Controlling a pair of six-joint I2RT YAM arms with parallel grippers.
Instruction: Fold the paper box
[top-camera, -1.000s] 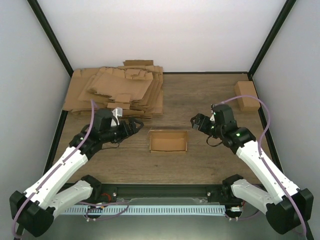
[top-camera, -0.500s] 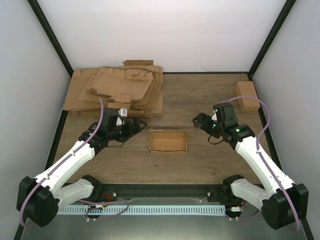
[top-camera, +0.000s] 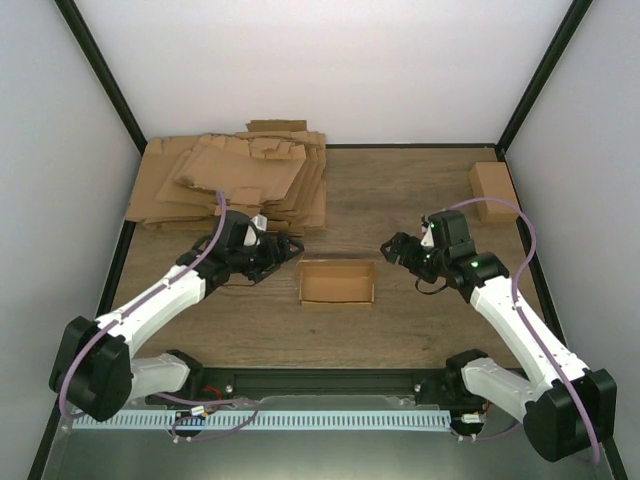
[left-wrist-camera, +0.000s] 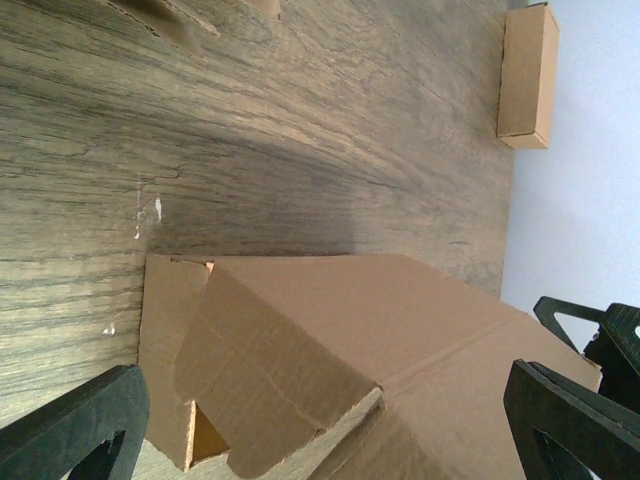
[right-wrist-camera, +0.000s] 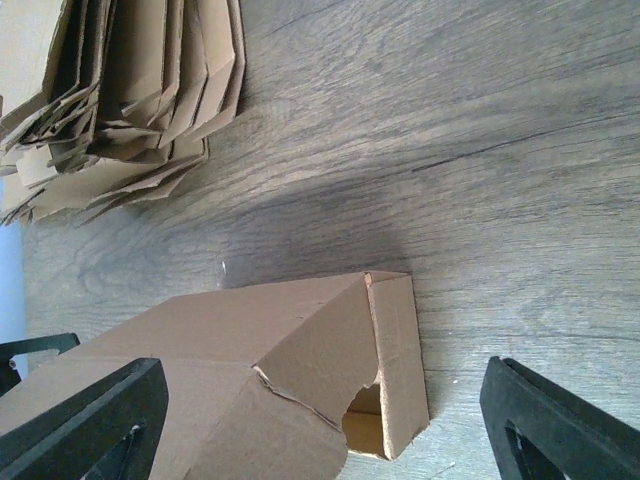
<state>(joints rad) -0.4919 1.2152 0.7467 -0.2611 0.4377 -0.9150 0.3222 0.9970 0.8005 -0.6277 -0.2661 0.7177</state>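
Wood-grain desk (top-camera: 400, 320) carries the half-formed paper box (top-camera: 337, 282) at its middle, flanked by the left pincer (top-camera: 285, 247) and right pincer (top-camera: 391, 247), both spread wide and empty; an uneven, one-sided squeeze could skid the light box or buckle a side.

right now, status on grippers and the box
Left gripper open, right gripper open, both empty. Paper box between them, partly folded. Nothing blocking either approach.
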